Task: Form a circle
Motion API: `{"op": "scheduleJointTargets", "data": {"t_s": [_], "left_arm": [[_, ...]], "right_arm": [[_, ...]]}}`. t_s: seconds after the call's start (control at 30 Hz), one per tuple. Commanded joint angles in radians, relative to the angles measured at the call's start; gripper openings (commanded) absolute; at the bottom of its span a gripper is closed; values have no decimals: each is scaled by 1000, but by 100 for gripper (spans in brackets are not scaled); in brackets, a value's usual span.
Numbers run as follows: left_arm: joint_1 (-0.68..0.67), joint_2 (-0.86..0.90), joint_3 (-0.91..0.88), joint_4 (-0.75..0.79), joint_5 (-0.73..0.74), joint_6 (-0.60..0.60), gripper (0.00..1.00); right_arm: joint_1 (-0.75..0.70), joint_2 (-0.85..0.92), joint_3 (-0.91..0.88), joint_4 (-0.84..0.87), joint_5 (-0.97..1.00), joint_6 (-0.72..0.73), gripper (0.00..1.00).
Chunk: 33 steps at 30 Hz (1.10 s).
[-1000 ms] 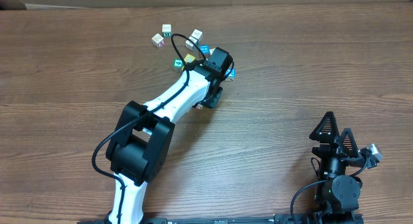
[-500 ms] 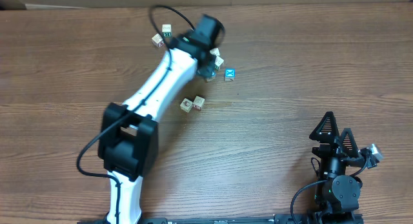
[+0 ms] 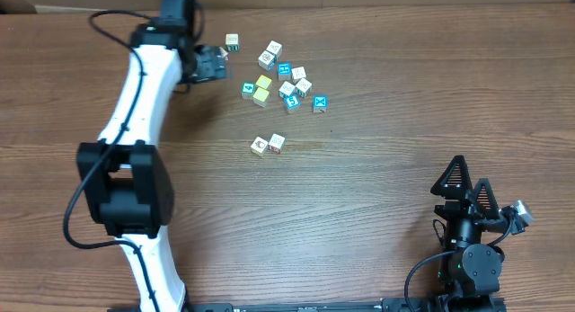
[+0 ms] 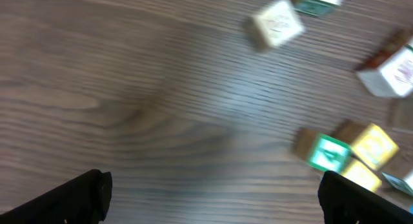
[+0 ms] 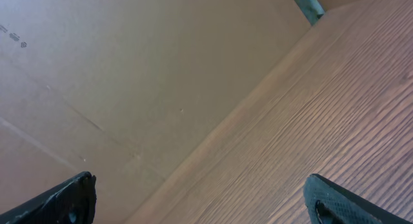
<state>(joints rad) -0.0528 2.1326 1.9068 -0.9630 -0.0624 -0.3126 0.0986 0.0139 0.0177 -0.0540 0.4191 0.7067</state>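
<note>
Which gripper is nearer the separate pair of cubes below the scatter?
Left. In the overhead view the left gripper hangs up and left of the pair of cubes; the right gripper sits far off toward the lower right corner.

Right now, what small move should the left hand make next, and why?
Probably move the open, empty left hand a little further left, clear of the cubes, and keep it open for another cube: only two cubes sit paired below the scatter, so no ring exists.

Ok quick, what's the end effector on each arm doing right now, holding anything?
Left end effector: open, holding nothing.
Right end effector: open, holding nothing.
</note>
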Motion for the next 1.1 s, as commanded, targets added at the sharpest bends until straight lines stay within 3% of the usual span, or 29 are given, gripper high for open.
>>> {"op": "scheduleJointTargets", "data": {"t_s": [0.0, 1.07], "left_arm": [[32, 3, 19, -8, 37, -10, 100], [69, 3, 19, -5, 37, -9, 100]], "right_arm": [[-4, -11, -10, 0, 7, 0, 100], [-4, -11, -10, 0, 7, 0, 100]]}}
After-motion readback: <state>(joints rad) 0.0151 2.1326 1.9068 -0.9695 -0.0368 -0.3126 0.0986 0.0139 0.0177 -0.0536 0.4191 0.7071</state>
